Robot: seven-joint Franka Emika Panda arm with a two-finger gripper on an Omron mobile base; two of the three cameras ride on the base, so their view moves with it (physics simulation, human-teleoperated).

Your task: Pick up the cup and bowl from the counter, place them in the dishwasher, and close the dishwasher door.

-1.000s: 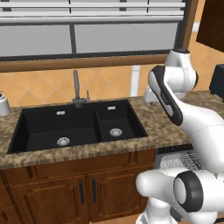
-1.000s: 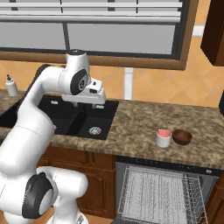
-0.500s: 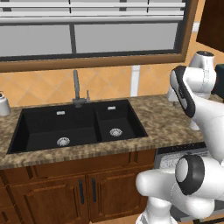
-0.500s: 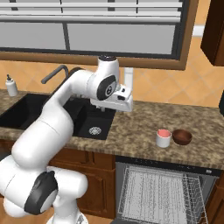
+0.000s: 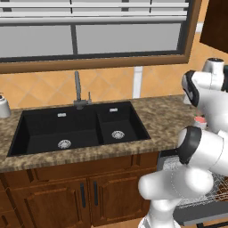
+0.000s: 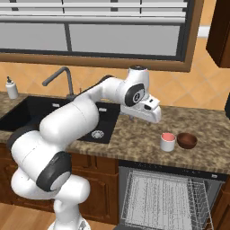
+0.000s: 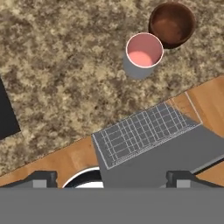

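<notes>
A grey cup (image 7: 143, 54) with a pink inside stands upright on the brown-speckled counter (image 7: 65, 65), touching or nearly touching a small brown bowl (image 7: 172, 24) beside it. My gripper (image 7: 111, 178) hovers above the counter's front edge, open and holding nothing, with its fingertips (image 7: 41, 178) wide apart. In the right base view the hand (image 6: 149, 111) hangs over the counter left of the cup (image 6: 168, 142) and bowl (image 6: 187, 140). Below them the dishwasher (image 6: 161, 197) is open, its pale wire rack showing. The grey dishwasher door (image 7: 175, 153) is folded down.
The black double sink (image 5: 80, 129) with a grey faucet (image 5: 78, 89) lies left of the arm. A small soap bottle (image 6: 11, 87) stands at the counter's far left. Brown wooden cabinets (image 5: 84, 191) run under the sink. A window spans the wall behind.
The arm has swung to the right, from over the sink to the counter just left of the cup and bowl. Cup, bowl and dishwasher have not moved.
</notes>
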